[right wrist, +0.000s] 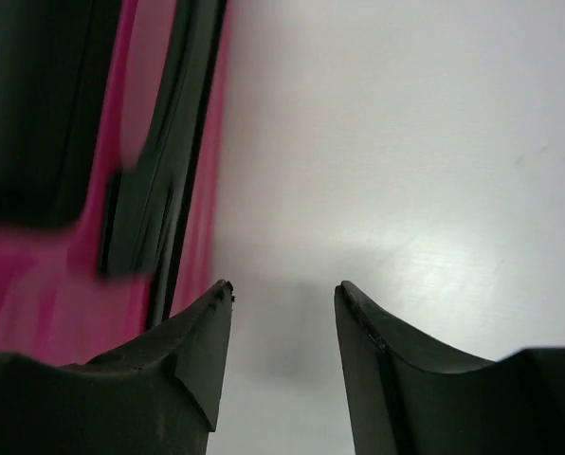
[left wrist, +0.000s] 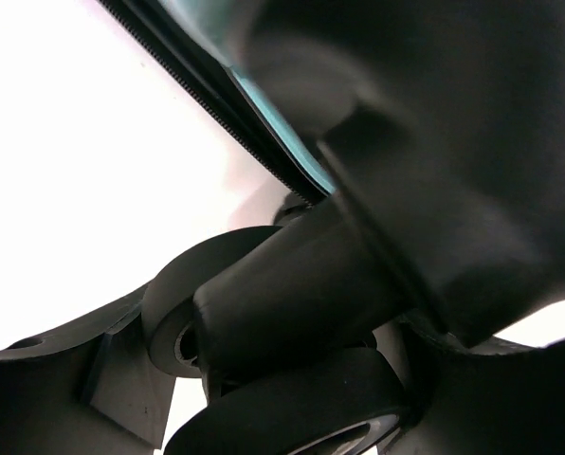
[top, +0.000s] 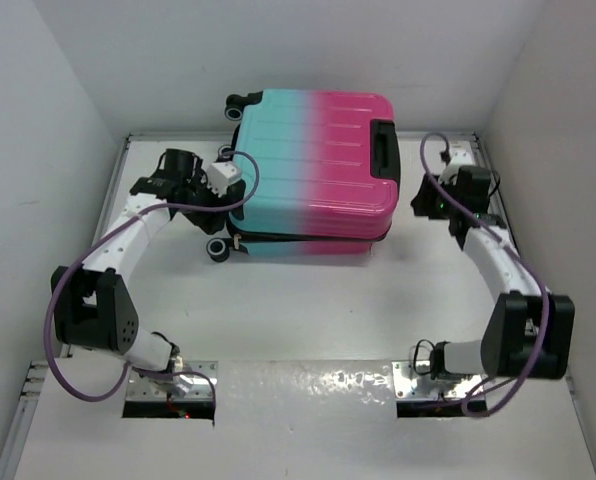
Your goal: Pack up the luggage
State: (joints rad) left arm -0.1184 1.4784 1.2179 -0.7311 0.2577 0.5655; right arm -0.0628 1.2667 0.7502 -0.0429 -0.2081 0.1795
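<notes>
Luggage (top: 313, 160) lay flat, lid down on its base, toward twelve o'clock on the table (top: 308, 320), with the turquoise end at nine and the pink end at three. The left gripper (top: 233, 190) sat at the turquoise end beside a wheel (top: 218, 249). Its wrist view was crowded by wheel and zipper seam (left wrist: 254, 133), so whether it was clenched could not be told. The right gripper (right wrist: 284, 289) hung released just beside the pink edge, over bare table. Working the seam would likely go best with both ends steadied evenly, so the shell did not slide. Walls (top: 68, 120) stood close at nine, twelve and three, and free room lay toward six.
</notes>
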